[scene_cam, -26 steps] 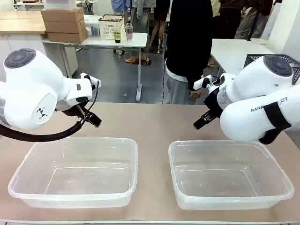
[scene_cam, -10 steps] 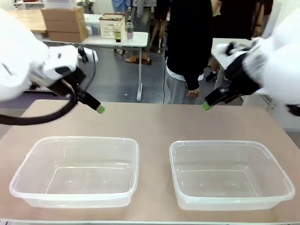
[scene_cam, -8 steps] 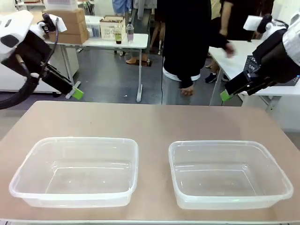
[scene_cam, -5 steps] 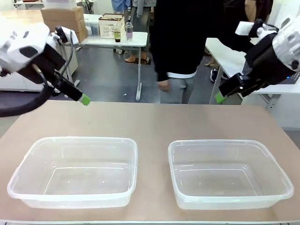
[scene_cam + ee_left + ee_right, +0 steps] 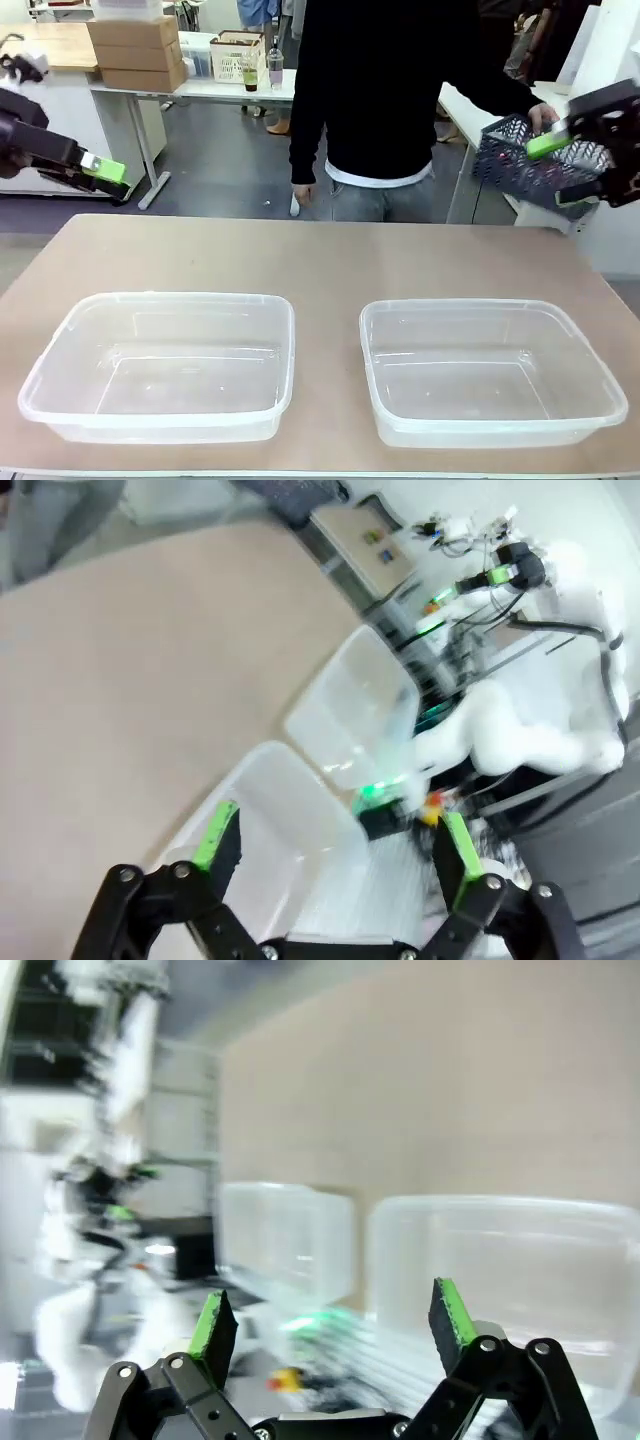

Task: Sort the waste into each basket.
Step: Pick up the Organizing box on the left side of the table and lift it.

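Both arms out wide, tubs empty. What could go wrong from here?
1. The right gripper, open, hangs right by the lattice basket and the person's hand on it; a move by either could collide.
2. The empty left tub and right tub look light; a bump might shift them.

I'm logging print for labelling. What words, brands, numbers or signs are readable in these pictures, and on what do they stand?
Nothing is readable.
Patterned carton on the far table: print too small to read.
Bottle beside it: label too small to read.
Stickers in the background of the left wrist view: blurred, unreadable.
Left tub and right tub: no print seen.
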`<state>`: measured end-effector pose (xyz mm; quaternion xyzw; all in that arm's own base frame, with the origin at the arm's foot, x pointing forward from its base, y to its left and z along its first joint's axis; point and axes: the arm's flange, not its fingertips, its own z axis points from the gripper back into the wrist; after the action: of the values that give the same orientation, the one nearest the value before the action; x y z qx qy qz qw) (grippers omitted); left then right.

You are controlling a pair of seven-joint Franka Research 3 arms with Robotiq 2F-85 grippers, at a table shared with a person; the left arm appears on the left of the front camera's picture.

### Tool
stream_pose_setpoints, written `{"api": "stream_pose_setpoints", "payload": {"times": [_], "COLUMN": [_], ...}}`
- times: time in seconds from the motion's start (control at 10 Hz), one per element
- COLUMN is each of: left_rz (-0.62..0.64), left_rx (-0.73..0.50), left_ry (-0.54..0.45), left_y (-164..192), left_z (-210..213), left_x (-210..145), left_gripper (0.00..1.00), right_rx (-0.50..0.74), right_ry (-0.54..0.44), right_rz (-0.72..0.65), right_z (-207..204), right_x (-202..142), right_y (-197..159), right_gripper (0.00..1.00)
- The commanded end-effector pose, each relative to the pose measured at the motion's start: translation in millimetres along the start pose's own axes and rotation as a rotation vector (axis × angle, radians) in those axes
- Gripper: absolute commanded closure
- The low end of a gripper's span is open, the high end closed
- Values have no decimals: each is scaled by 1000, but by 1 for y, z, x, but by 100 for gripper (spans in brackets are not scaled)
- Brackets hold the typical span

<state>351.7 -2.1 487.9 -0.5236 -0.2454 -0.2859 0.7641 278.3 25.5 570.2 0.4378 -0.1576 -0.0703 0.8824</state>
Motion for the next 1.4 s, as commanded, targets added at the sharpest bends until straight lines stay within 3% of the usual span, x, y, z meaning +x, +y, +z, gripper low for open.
{"api": "stream_pose_setpoints", "payload": {"times": [0.0,0.1,0.2,0.3,0.4,0.9,1.0,1.2,1.3], "left_rz": [614,618,614,589,408,408,431,440,434], "left_rx": [-246,-277,-273,-193,-246,-246,-239,142,335], "left_ry": [-321,-386,-409,-385,-236,-236,-246,152,320], "left_y": [34,36,35,31,48,48,48,31,20], "left_z": [-11,-11,-13,-16,-3,-3,-5,1,17], "left_x": [6,5,7,10,-7,-7,-7,-17,-30], "left_gripper": [0,0,0,0,0,0,0,0,0], "right_rx": [499,469,358,220,220,223,144,-25,-97], "right_ry": [-247,-245,-243,-60,-60,-53,35,125,177], "right_rz": [-492,-528,-531,-261,-261,-281,-255,-191,-114], "right_z": [-12,-15,-23,15,15,10,-17,-123,-190], "right_x": [-5,-1,1,22,22,19,19,-1,-28], "right_y": [-32,-38,-41,-24,-24,-21,-7,38,59], "right_gripper": [0,0,0,0,0,0,0,0,0]}}
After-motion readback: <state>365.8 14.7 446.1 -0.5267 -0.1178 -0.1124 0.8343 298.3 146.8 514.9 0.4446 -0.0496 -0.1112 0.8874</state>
